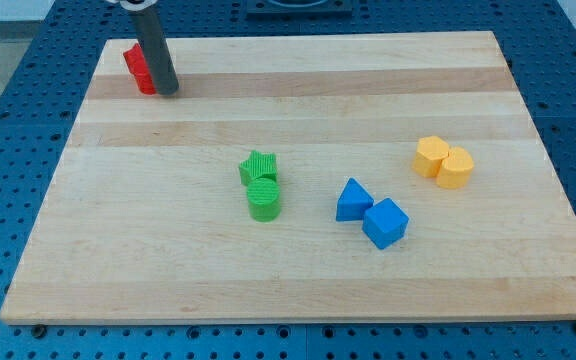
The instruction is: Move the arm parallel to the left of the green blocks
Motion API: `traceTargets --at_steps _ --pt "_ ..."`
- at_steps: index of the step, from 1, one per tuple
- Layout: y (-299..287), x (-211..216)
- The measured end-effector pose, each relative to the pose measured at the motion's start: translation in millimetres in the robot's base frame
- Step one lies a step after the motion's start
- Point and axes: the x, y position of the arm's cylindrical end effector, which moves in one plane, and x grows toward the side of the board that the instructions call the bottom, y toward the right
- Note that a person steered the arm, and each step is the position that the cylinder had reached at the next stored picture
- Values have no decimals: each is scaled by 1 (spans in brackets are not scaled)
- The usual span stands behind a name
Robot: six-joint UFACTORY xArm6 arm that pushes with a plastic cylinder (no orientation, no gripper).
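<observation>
Two green blocks sit near the board's middle: a green star-like block point(258, 167) and, touching it below, a green cylinder point(264, 200). My tip point(166, 91) is at the view's top left, far up and to the left of the green blocks. The rod stands right against two red blocks point(137, 68), which it partly hides.
A blue triangular block point(352, 200) and a blue cube point(385, 222) touch at the right of the green pair. A yellow hexagonal block point(430, 157) and a yellow heart-shaped block sit at the right. The wooden board point(98, 250) lies on a blue perforated table.
</observation>
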Motion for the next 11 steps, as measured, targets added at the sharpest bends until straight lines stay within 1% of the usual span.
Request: traceTargets --at_steps 3,4,7,9,11 --pt "-12 0" --pt "-7 10" --pt "39 74" --pt "40 121" --pt "45 152"
